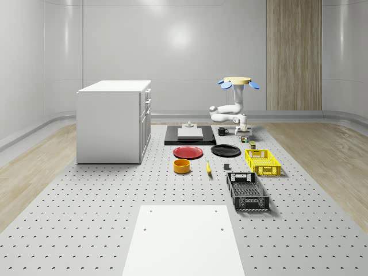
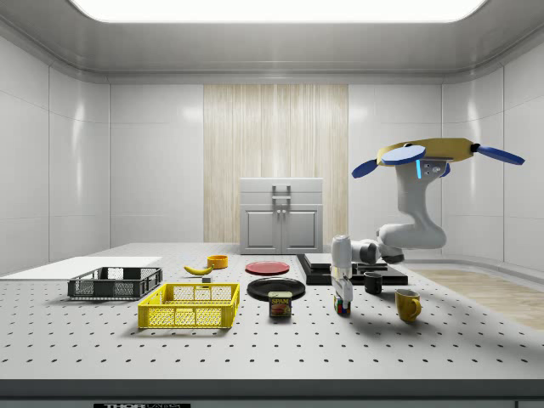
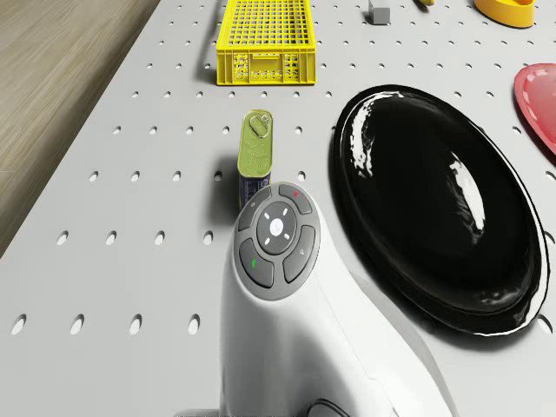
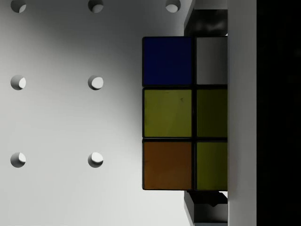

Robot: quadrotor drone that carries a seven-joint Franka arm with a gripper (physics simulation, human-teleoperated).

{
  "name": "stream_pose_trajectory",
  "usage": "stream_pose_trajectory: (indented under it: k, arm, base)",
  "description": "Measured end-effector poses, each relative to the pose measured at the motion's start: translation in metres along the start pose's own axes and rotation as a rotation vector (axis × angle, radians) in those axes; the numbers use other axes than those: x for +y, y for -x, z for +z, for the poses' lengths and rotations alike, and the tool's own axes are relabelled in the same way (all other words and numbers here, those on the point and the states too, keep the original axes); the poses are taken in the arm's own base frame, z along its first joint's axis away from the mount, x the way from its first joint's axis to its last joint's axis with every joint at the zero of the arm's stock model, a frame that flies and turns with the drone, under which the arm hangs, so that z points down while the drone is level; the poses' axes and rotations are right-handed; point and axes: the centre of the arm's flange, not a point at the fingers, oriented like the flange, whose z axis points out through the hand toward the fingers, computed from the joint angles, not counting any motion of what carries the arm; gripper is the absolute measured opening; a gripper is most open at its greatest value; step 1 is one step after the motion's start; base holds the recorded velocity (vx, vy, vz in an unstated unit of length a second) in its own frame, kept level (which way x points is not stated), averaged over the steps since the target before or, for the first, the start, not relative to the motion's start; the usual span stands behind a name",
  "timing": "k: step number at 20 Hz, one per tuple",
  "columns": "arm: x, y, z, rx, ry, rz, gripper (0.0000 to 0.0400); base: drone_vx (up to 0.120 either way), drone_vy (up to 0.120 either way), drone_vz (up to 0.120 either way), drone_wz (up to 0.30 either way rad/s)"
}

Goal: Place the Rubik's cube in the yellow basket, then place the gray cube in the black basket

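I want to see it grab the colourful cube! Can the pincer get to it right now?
Probably yes. The drone hovers above the table and the pincer is straight down on the Rubik's cube. Nothing sits between them; the tin stands apart.

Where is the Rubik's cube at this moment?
In the side view, the Rubik's cube sits on the table under the gripper, between the spam can and the yellow mug.

Perforated gray table (image 1: 86, 195) (white sheet (image 1: 183, 241) in front) with baskets, plates, can.

Black plate (image 3: 439, 208) beside a tin can (image 3: 254, 156); red plate (image 1: 188, 152), orange bowl (image 1: 181, 166), white cabinet (image 1: 112, 121)
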Motion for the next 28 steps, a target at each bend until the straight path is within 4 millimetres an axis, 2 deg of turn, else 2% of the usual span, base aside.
stream_pose_trajectory:
  k: [4, 8, 18, 24, 28]
  arm:
    - [-0.0011, -0.0011, 0.0006, 0.0, 0.0, 0.0, 0.0358]
    - [-0.0015, -0.0015, 0.0009, 0.0, 0.0, 0.0, 0.0337]
    - [-0.0017, -0.0018, 0.001, 0.0, 0.0, 0.0, 0.0326]
    - [-0.0017, -0.0018, 0.0007, 0.0, 0.0, 0.0, 0.0325]
    - [-0.0017, -0.0018, -0.0088, 0.0, 0.0, 0.0, 0.0325]
  base:
    - [0.0, 0.0, 0.0, 0.0]
    - [0.0, 0.0, 0.0, 0.0]
    - [0.0, 0.0, 0.0, 0.0]
    - [0.0, 0.0, 0.107, 0.0]
    - [0.0, 0.0, 0.0, 0.0]
